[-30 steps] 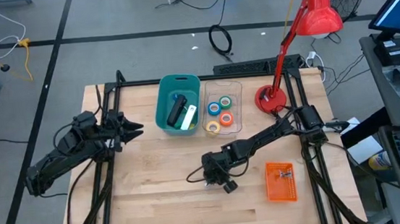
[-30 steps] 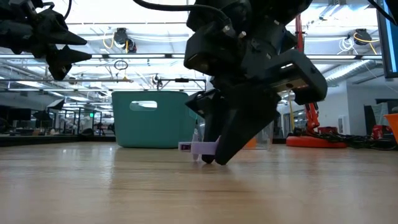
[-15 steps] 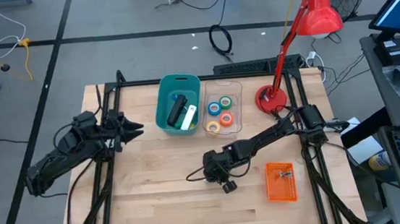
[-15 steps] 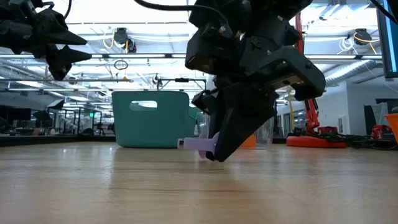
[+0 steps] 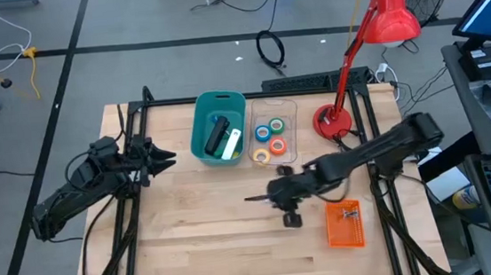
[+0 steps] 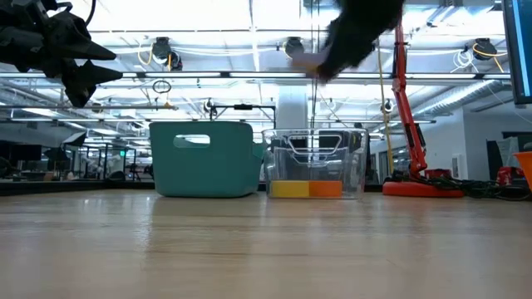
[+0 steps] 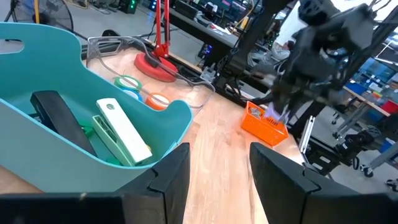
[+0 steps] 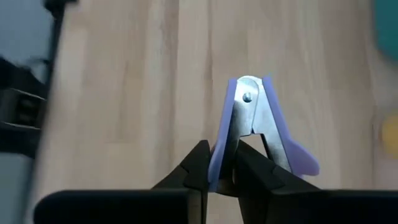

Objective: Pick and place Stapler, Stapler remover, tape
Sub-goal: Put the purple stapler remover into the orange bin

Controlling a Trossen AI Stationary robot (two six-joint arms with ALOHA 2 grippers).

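Observation:
My right gripper [image 5: 267,194] is shut on the purple stapler remover [image 8: 252,121] and holds it above the middle of the table; in the low view it shows blurred, high up [image 6: 353,33]. The black Stapler [image 5: 217,136] lies in the teal bin [image 5: 201,123], beside a white and green thing [image 7: 121,130]. Tape rolls [image 5: 271,133] lie in the clear box [image 5: 289,107] next to the bin. My left gripper [image 7: 217,180] waits open at the table's left side [image 5: 163,158], pointing toward the bin. My right gripper pinches one purple arm of the stapler remover [image 8: 219,158] between its two fingers [image 8: 200,167]; the other arm [image 8: 292,158] stands free beside them. The remover's riveted end [image 8: 247,94] points away from the fingers. It is lifted clear of the table.
An orange box [image 5: 344,223] lies on the table near the right edge. A red desk lamp stands with its base [image 5: 332,123] at the far right corner. Black frame rails [image 5: 130,139] run along both sides. Bare wood [image 5: 201,239] fills the near half.
My right gripper has shut on the stapler remover and risen fast from the tabletop, drifting toward the right and far edges and rolling as it went. The remover, which lay on the table, is now lifted clear.

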